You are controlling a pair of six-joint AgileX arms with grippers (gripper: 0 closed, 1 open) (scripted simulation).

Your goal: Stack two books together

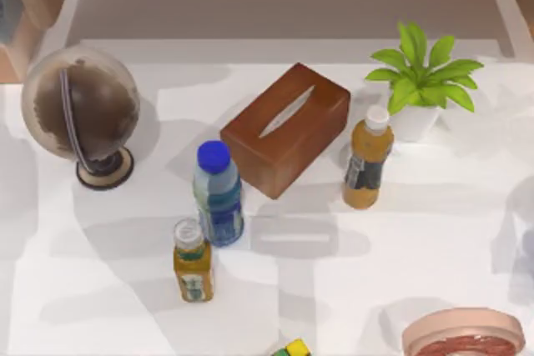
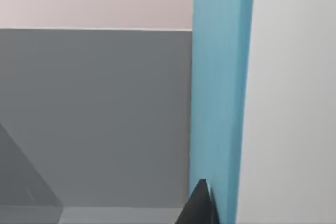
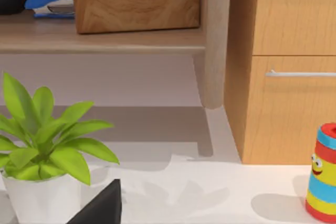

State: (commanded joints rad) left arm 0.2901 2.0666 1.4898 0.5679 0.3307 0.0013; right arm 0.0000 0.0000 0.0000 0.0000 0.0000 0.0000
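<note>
One dark fingertip (image 2: pixel 199 205) of my left tool shows against a smooth blue upright slab (image 2: pixel 220 93); spread or pinching, I cannot tell. Right tool: one black tip (image 3: pixel 102 205) beside a leafy potted plant (image 3: pixel 44 145). Wooden tissue box (image 1: pixel 285 127) on the white counter (image 1: pixel 434 231); books not made out.

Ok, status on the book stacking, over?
Left gripper beside a blue slab, possibly a book. Right gripper by potted plant. Tissue box, bottles crowd mid-table.

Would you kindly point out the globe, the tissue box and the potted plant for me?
globe (image 1: pixel 79 106), top view, on its brown sphere.
tissue box (image 1: pixel 286 128), top view, on its wooden top face.
potted plant (image 1: pixel 424 72), top view, on its green leaves.
</note>
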